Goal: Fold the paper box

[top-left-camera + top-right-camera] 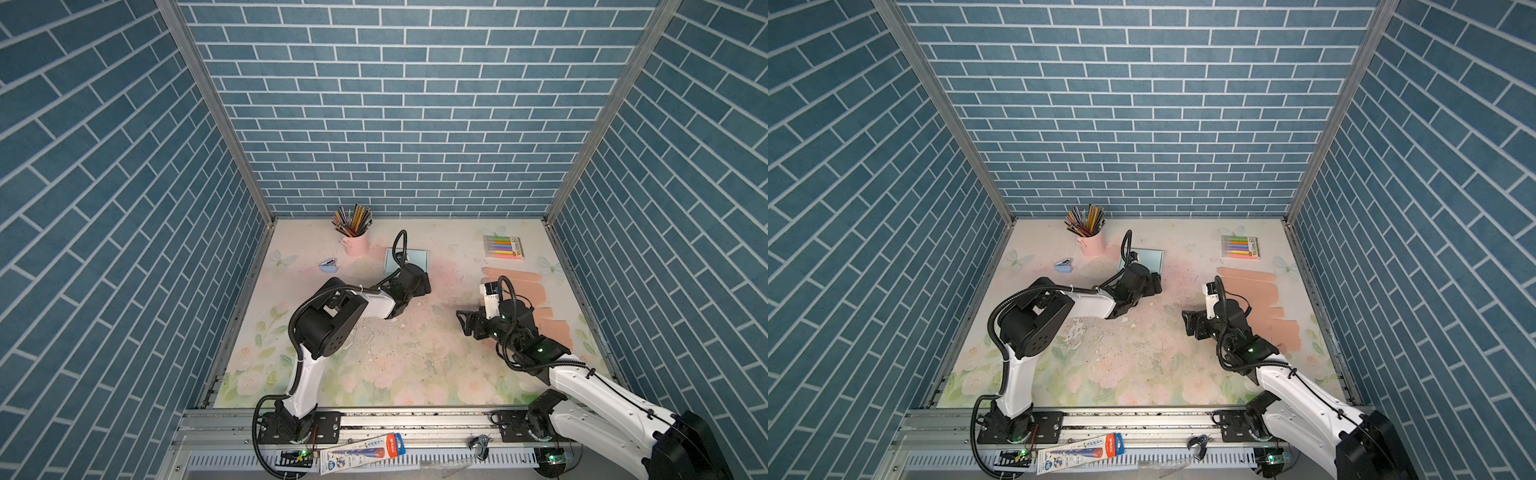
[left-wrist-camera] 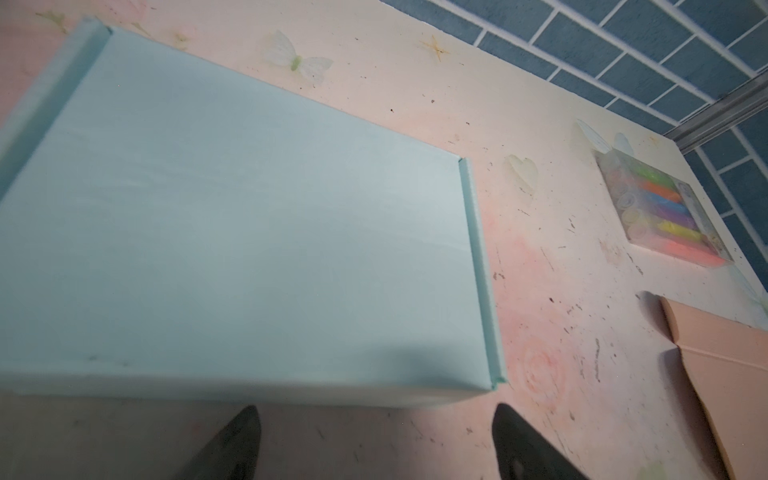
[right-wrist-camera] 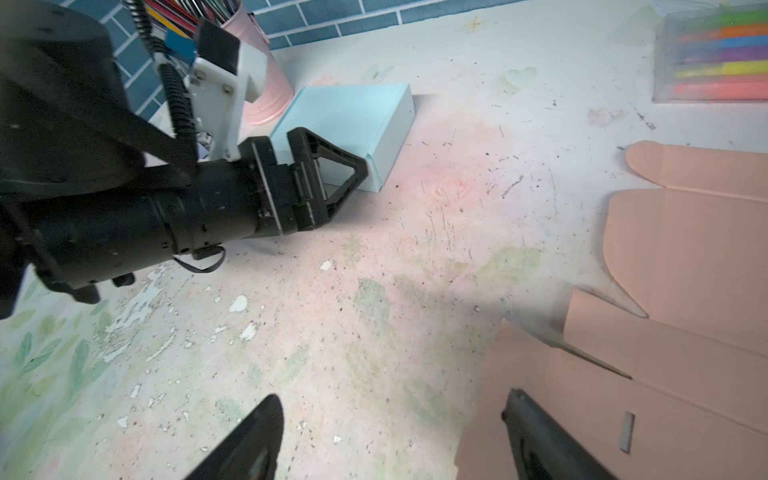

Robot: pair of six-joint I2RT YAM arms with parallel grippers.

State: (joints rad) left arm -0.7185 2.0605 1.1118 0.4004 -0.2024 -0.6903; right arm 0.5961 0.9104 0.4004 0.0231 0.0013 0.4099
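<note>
Salmon-pink flat cardboard box blank point(image 1: 524, 287) lies unfolded, every fold left; light-blue closed paper box point(image 1: 417, 257) looks finished. Left jaws and right jaws stand apart, empty.

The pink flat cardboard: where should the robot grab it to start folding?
Best guess: pinch the side flap of the pink cardboard along its edge facing the table's middle, coming in low from that side with the open right gripper. The sheet lies flat on the table, so only an edge can be pinched, and the slits leave this flap free to bend.
</note>
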